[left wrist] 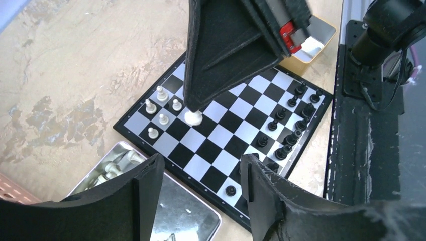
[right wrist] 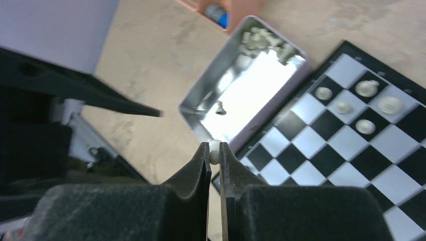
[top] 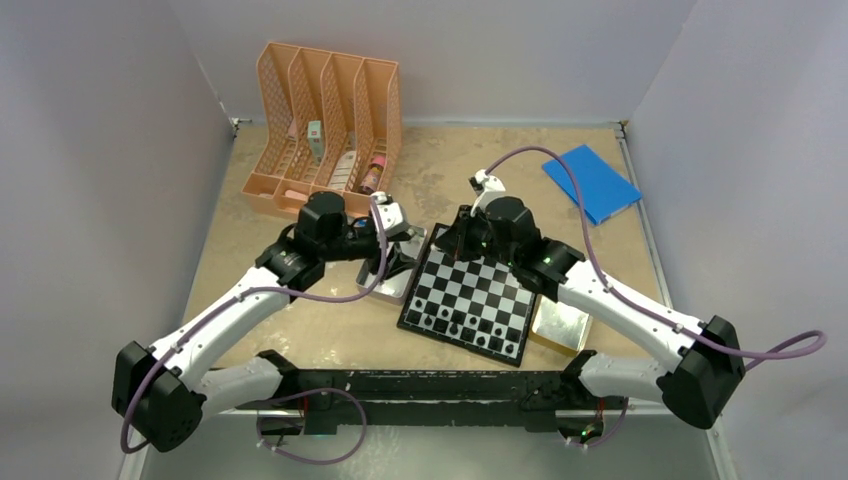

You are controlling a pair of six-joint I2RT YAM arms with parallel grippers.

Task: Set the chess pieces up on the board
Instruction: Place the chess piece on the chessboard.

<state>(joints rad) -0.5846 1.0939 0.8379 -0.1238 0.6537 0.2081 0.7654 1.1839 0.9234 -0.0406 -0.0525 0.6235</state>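
The board (top: 470, 300) lies at the table's middle, turned at an angle. Several black pieces (left wrist: 296, 120) stand along its near edge. Several white pieces (left wrist: 164, 119) stand at its far left corner, also in the right wrist view (right wrist: 366, 125). My right gripper (right wrist: 214, 149) is shut on a white piece (left wrist: 193, 118), held high in the air, well clear of the board. My left gripper (left wrist: 201, 186) is open and empty, above the board's left edge and the silver tin (left wrist: 191, 216), which holds more white pieces (left wrist: 113, 165).
A gold tin (top: 560, 325) lies at the board's right side. An orange file rack (top: 325, 125) stands at the back left. A blue flat object (top: 592, 182) lies at the back right. The two grippers (top: 425, 245) are close together at the board's far left corner.
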